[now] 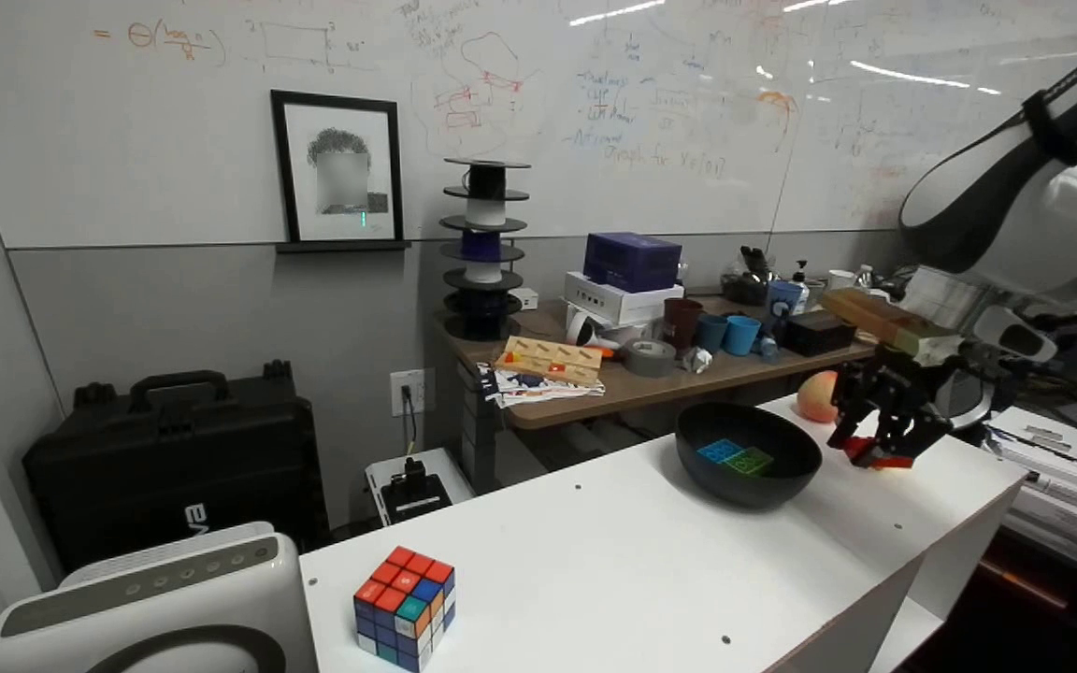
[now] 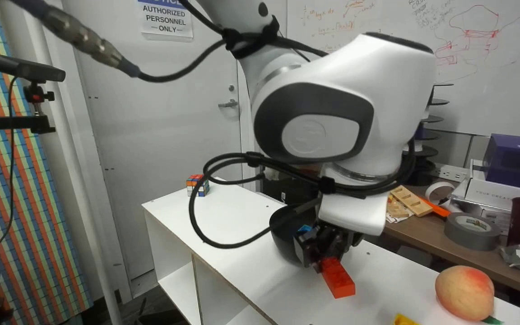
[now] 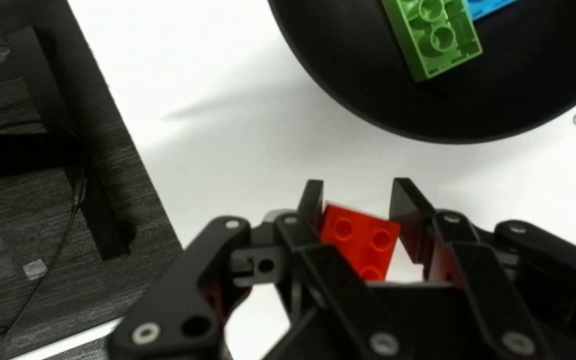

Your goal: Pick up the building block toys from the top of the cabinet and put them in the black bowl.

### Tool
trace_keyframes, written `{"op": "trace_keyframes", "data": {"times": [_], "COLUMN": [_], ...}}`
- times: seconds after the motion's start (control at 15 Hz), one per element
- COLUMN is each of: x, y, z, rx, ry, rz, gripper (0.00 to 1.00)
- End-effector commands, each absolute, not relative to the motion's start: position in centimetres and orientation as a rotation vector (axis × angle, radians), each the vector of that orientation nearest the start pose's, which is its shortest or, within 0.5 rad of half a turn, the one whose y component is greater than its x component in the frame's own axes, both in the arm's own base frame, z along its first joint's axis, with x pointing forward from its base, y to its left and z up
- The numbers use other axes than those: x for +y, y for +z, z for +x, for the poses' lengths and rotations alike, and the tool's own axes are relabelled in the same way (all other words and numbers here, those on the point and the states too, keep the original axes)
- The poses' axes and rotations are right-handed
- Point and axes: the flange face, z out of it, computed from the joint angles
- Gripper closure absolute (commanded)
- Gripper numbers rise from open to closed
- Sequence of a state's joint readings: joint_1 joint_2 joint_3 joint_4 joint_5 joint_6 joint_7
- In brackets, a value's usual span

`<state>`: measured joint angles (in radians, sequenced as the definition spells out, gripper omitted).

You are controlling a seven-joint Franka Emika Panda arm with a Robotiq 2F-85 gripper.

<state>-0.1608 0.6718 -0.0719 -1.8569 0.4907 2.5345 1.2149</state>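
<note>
Beside the bowl (image 1: 735, 490), the red block (image 2: 339, 278) was gripped askew by the tool (image 3: 359, 212) and could be knocked loose if the bowl were struck.

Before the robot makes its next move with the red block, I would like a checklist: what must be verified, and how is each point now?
1. Red block between the jaws: ok, they are closed on it.
2. Red block over the black bowl: not ok, it is outside the rim.
3. Red block high enough to clear the rim: cannot tell.
4. Black bowl upright on the cabinet top: ok.
5. Room left in the black bowl: ok, bare floor shows around the green block and blue block.
6. Yellow block in the black bowl: not ok, it lies near the peach, partly cut off in an exterior view.
</note>
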Motion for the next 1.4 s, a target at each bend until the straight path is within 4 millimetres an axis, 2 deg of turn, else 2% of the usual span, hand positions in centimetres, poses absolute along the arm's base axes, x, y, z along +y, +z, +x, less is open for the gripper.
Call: {"op": "trace_keyframes", "data": {"times": [0.0, 0.27, 0.47, 0.8, 0.93, 1.07, 1.33], "x": [-11.8, -8.6, -6.7, -4.4, -3.9, -3.9, -4.1], "y": [20.5, 23.4, 23.1, 21.8, 21.8, 21.9, 22.8], "z": [60.5, 63.2, 65.1, 66.9, 67.3, 67.7, 67.9], "rx": [2.223, 2.075, 1.998, 1.897, 1.871, 1.849, 1.813], "ry": [0.075, -0.093, -0.14, -0.135, -0.142, -0.146, -0.158], "rz": [-1.888, -2.01, -2.048, -2.11, -2.128, -2.13, -2.123], "gripper": [0.86, 0.86, 0.86, 0.86, 0.35, 0.31, 0.01]}}
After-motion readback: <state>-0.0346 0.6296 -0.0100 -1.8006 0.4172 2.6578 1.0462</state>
